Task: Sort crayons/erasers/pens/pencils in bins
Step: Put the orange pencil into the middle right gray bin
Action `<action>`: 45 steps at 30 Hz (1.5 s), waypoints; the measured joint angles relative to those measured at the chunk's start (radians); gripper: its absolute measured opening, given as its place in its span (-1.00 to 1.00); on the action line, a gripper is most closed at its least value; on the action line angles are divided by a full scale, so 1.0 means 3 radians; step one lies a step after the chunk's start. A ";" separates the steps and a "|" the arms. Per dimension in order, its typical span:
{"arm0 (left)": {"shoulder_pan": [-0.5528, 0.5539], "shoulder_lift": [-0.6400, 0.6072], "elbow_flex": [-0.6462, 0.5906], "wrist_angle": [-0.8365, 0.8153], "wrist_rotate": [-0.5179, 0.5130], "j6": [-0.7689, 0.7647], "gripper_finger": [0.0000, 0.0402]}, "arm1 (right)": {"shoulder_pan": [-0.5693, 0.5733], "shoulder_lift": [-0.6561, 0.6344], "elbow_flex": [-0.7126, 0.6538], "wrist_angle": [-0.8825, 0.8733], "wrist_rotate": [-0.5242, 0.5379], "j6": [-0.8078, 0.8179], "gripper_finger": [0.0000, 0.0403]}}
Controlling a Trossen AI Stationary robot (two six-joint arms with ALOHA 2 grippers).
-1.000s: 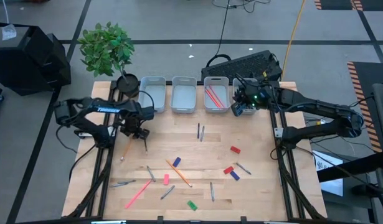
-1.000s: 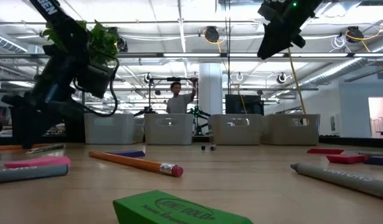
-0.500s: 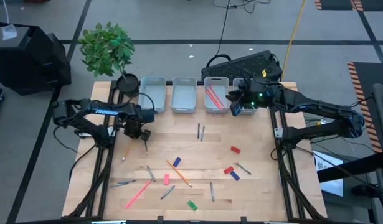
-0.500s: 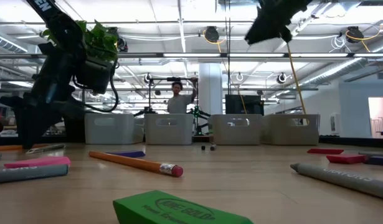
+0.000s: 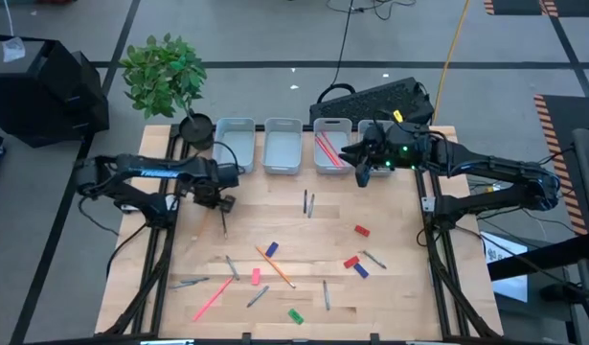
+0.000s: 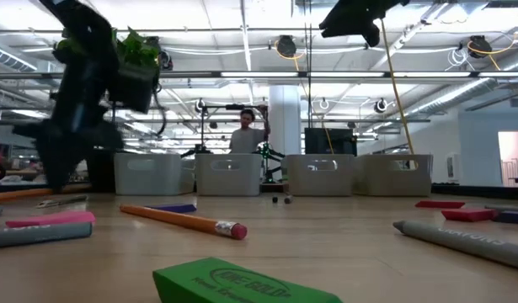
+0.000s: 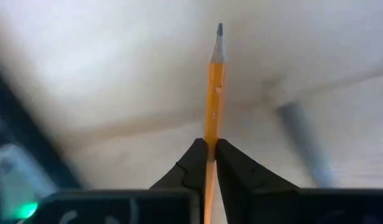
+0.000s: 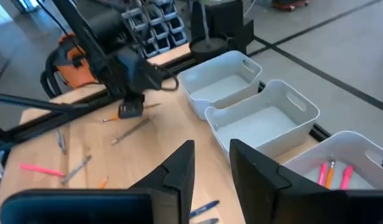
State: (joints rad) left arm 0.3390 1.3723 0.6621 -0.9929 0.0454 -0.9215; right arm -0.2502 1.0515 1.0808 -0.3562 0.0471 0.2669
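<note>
Left end effector (image 7: pixel 210 163) clamped on a slim orange pencil (image 7: pixel 213 99), sharpened grey tip forward, over the left side of the pale wood-plank tabletop (image 5: pixel 390 283). Right end effector (image 8: pixel 210 163), fingers parted, empty, above the back right by the bins (image 5: pixel 283 146): smooth grey-white plastic tubs with rounded rims, one holding thin pink-red sticks. Erasers lie loose on the wood: chunky blocks, red (image 5: pixel 361 231), blue (image 5: pixel 271 249), pink (image 5: pixel 256 276), green (image 6: pixel 242 284) with printed lettering at the front edge.

Grey floor (image 5: pixel 275 38) with dark lines; bright ceiling strip lights (image 6: pixel 242 42); person (image 6: pixel 246 135) standing behind table.
</note>
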 joint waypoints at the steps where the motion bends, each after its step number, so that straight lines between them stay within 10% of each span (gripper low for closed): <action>1: -0.0014 -0.0051 0.0039 -0.0046 0.0024 -0.0034 -0.88 | 0.0016 0.0000 -0.0001 0.0000 0.0003 -0.0055 -0.54; 9: -0.0396 -0.0650 0.0480 0.0006 0.0030 -0.0582 -0.88 | 0.0228 0.0052 -0.0001 0.0064 0.0105 -0.0294 -0.52; 23: -0.0983 -0.0445 0.0614 0.3921 -0.1047 0.0102 -0.85 | 0.0587 0.0357 -0.0843 0.1399 -0.0416 0.0470 -0.28; 38: -0.0399 0.1254 0.2721 0.2730 -0.0663 0.0449 -0.85 | 0.0874 -0.0655 -0.0432 -0.1128 0.0141 0.0502 -0.26; 45: -0.0299 0.1708 0.3208 0.2911 -0.0344 0.0484 -0.85 | 0.0838 -0.0811 -0.0452 -0.1243 0.0734 0.0608 -0.24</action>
State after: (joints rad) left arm 0.2492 1.8848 1.6244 -0.1196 -0.0578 -0.7763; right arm 0.0011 0.8081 0.9452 -0.7292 0.2675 0.4494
